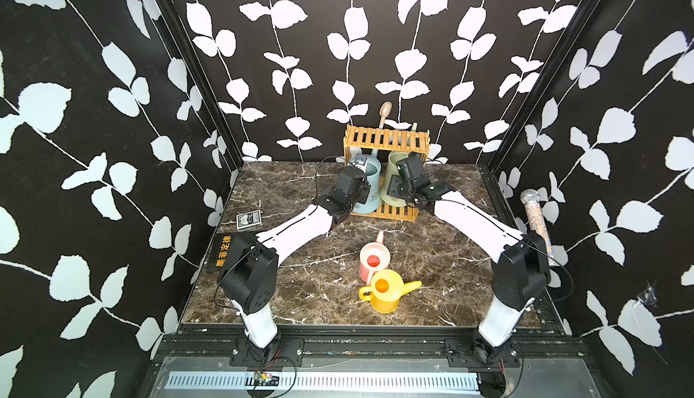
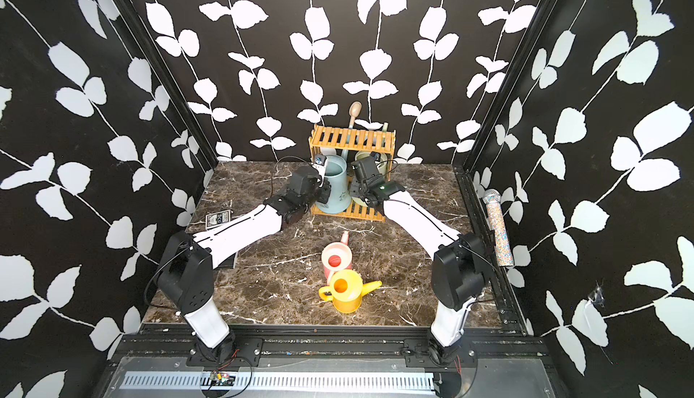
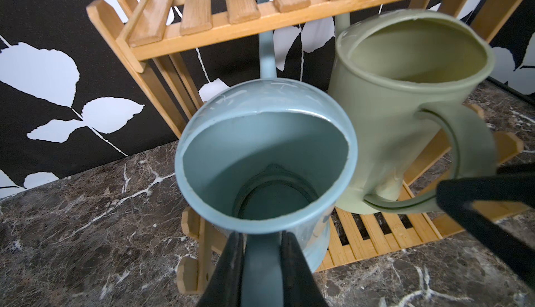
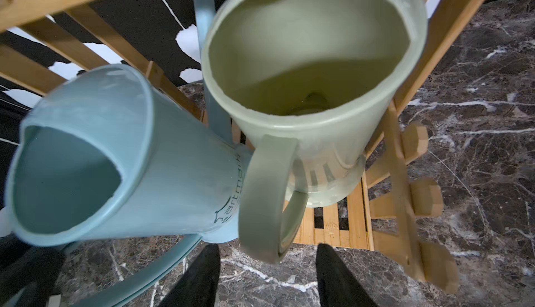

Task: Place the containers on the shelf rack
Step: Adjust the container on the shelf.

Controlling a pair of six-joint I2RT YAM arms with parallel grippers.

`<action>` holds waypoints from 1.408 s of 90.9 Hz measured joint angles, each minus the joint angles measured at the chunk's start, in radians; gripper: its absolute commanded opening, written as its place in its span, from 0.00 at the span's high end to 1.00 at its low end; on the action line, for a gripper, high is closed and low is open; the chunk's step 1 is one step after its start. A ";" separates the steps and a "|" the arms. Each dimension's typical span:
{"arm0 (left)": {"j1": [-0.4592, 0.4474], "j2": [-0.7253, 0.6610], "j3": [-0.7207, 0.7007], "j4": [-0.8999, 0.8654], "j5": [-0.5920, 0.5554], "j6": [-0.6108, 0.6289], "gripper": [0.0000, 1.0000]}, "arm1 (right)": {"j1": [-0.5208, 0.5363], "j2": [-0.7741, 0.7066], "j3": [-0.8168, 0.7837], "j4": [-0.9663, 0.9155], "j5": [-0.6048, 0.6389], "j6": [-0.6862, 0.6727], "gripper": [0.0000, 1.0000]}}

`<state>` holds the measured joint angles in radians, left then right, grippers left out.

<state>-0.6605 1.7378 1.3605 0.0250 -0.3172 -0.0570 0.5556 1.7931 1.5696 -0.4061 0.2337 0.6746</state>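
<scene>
The two tall containers are at the bottom shelf of the shelf rack (image 1: 386, 139), in the middle of both top views, at the far edge of the table. The green can (image 1: 388, 193) stands up straight on the slats. The blue can (image 1: 371, 189) is just beside it, toward the left of the frame, at the front corner. It looks a bit tipped, and it is hard to tell if its bottom sits flat.

The left gripper (image 3: 261, 237) is clamped on the blue can's handle, likely to steady it as it goes in. The right gripper (image 4: 267, 250) has its fingers apart, with the green handle just ahead and not pinched, so it seems to be closing on it. The handles face the front and the long spouts go up at the back — that looks like how tall cans fit.

The pink can (image 1: 373, 261) and yellow can (image 1: 385, 291) sit close together low in the frame on the brown marble table (image 1: 300, 283). Black walls with white leaves stand around it. A glittery microphone (image 1: 537, 223) leans at the right, and a black book (image 1: 225, 251) lies at the left.
</scene>
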 measured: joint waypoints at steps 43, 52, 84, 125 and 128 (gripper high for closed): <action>-0.005 0.010 0.028 -0.035 -0.021 0.003 1.00 | -0.046 0.023 -0.008 0.006 0.010 -0.066 0.95; -0.005 0.015 0.042 -0.054 -0.028 0.010 1.00 | -0.055 0.002 -0.036 0.006 -0.001 -0.081 0.97; -0.006 0.021 0.060 -0.079 -0.034 0.034 1.00 | -0.043 -0.008 0.040 -0.165 0.011 -0.140 0.99; -0.018 0.022 0.064 -0.087 -0.048 0.049 1.00 | 0.027 -0.020 0.089 -0.291 0.103 -0.162 1.00; -0.018 0.022 0.064 -0.087 -0.047 0.049 1.00 | 0.027 -0.021 0.076 -0.282 0.109 -0.172 1.00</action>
<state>-0.6785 1.7596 1.4250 -0.0620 -0.3645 -0.0078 0.5827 1.7718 1.6459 -0.6880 0.3424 0.5030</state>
